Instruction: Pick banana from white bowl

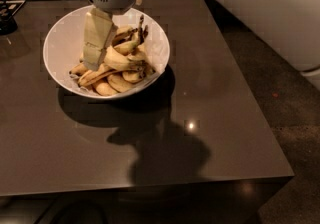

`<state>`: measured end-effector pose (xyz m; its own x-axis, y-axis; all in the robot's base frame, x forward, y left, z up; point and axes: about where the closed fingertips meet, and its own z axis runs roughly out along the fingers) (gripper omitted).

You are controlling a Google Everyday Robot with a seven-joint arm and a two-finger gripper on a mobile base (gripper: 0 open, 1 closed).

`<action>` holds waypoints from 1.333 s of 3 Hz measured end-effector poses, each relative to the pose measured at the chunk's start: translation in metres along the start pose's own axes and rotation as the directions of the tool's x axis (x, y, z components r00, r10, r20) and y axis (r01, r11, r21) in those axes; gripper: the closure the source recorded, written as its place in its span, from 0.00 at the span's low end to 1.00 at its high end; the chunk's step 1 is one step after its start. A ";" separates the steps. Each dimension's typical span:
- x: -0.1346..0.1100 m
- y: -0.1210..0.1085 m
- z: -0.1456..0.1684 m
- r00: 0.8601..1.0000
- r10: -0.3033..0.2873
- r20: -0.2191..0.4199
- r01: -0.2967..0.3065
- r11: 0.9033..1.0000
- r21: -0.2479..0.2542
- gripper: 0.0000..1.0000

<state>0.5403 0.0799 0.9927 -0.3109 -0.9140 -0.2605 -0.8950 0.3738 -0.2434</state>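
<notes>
The white bowl (60,48) stands on the far left part of the dark table and holds a heap of bananas. The largest curved banana (121,61) lies on top of the heap, right of centre, pale yellow with dark ends. Smaller brown-streaked bananas (107,87) lie under and around it, one with its stem pointing up (140,24). My gripper (94,63) reaches down from the top over the left-centre of the bowl, its tip above the bananas. It hides the fruit behind it.
The dark glossy table (210,118) reaches to its front edge near the bottom and its right edge at the grey floor (295,118). A dark object (7,18) sits at the far left. A white surface (270,8) stands at the upper right.
</notes>
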 end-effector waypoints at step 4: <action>-0.021 -0.003 0.044 0.996 0.039 -0.075 -0.044 0.997 -0.069 0.33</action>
<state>0.5638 0.1053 0.9579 -0.3684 -0.9081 -0.1993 -0.9005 0.4018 -0.1665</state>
